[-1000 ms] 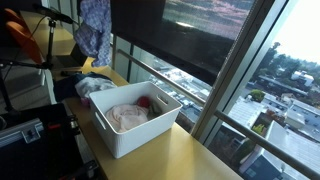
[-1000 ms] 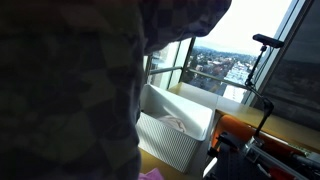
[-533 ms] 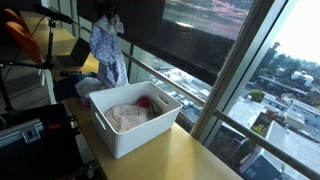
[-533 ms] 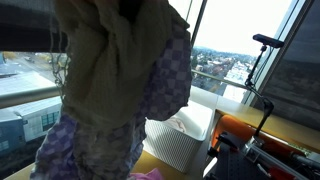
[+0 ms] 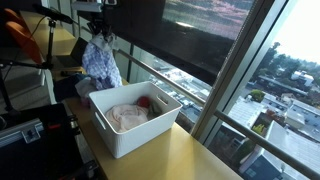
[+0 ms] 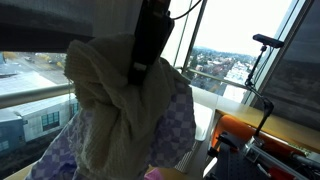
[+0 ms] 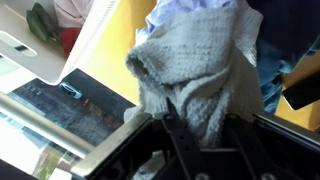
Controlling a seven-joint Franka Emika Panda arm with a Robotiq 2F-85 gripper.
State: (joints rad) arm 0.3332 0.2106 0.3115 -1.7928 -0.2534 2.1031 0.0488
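Note:
My gripper (image 5: 100, 28) hangs over the far left corner of a white bin (image 5: 140, 136) and is letting go of a bundle of cloths (image 5: 101, 62). The bundle is a grey knitted towel (image 7: 195, 70) wrapped with a blue-and-purple checked cloth (image 6: 170, 135). In the wrist view the towel fills the gap between the dark fingers (image 7: 128, 128) of the gripper (image 7: 195, 122). Close to an exterior view's lens, the gripper (image 6: 150, 45) lets go of the bundle from above. Inside the bin lie a pink cloth (image 5: 128, 117) and a red item (image 5: 147, 102). The wrist view shows the bin's rim (image 7: 78, 50) to the left of the bundle.
The bin stands on a yellow tabletop (image 5: 195, 155) along a tall window with a railing (image 5: 170, 80). An orange object (image 6: 240, 135) and camera stands (image 6: 262, 45) are to one side. A green item (image 7: 42, 22) lies in the bin.
The cloth bundle has come down from the top of the view and now hangs lower, by the bin's far left corner. It has moved away from the near camera's lens.

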